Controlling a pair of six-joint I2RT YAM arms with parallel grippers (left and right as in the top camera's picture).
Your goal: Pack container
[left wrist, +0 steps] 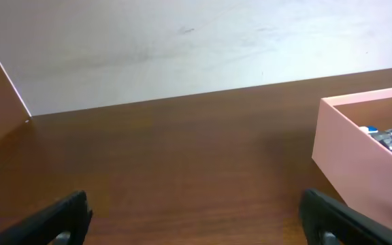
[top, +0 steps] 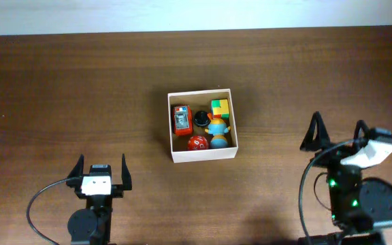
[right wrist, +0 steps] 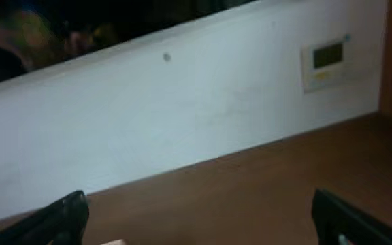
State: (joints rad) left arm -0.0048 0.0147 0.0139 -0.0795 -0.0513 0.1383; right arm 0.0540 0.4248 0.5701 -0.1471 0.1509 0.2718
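Note:
The container (top: 204, 154) is a square white-walled box in the middle of the brown table. It holds several small toys: a red car (top: 181, 120), a yellow-green cube (top: 220, 107), a blue-orange figure (top: 217, 126) and a red ball (top: 196, 143). My left gripper (top: 101, 165) stands open near the front edge, left of the box and apart from it. Its wrist view has the box wall (left wrist: 349, 160) at the right and nothing between the fingers (left wrist: 65, 216). My right gripper (top: 337, 129) is open to the right of the box, holding nothing.
Bare brown tabletop (top: 80, 88) surrounds the box on all sides. A white wall (right wrist: 182, 102) rises beyond the far table edge, with a small wall panel (right wrist: 327, 62) on it. Black cables loop beside both arm bases.

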